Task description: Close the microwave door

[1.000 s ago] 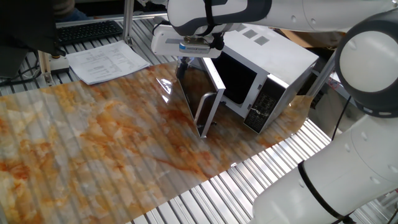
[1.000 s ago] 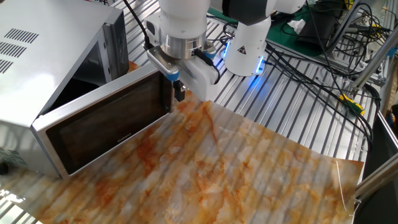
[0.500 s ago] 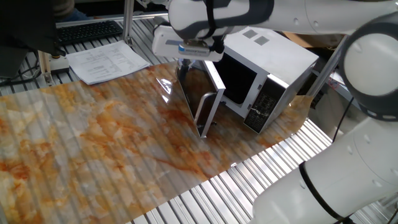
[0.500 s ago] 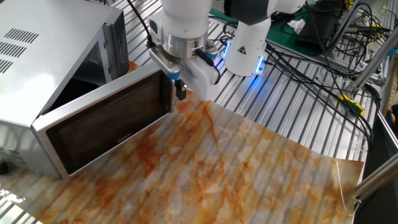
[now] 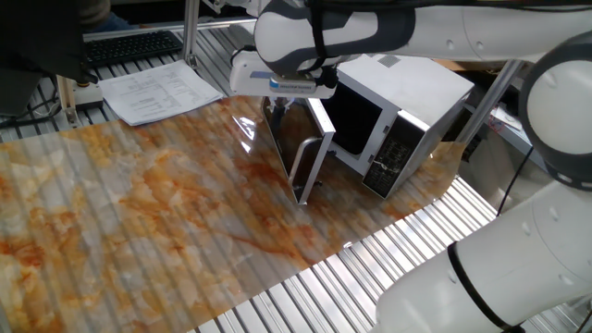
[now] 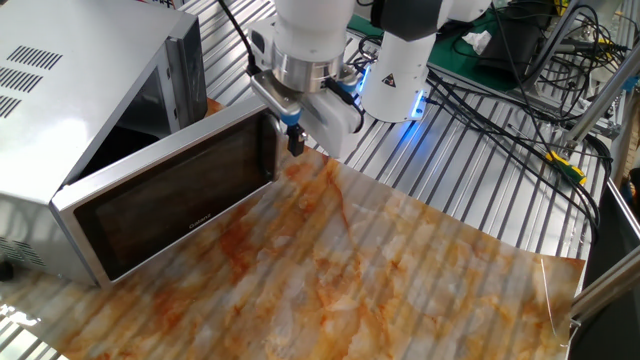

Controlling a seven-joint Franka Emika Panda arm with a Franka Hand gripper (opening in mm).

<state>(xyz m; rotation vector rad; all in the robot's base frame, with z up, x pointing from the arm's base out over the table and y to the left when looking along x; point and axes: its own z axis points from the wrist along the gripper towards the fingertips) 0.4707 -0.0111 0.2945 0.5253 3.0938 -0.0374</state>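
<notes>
White-housed and dark-fingered, the gripper [image 6: 296, 139] hangs empty just off the free edge of the microwave door [image 6: 170, 205], its fingers close together with no visible gap, that door swung wide open from the white microwave [image 5: 400, 102] on the marbled orange tabletop [image 5: 139, 213].

from here i can tell how the end effector [image 6: 295, 141] jaws stand; they show shut below its body in one fixed view. the microwave [image 6: 70, 90] is cut off at 9 o'clock in the other fixed view. its control panel [image 5: 396, 154] buttons are too small to read.
</notes>
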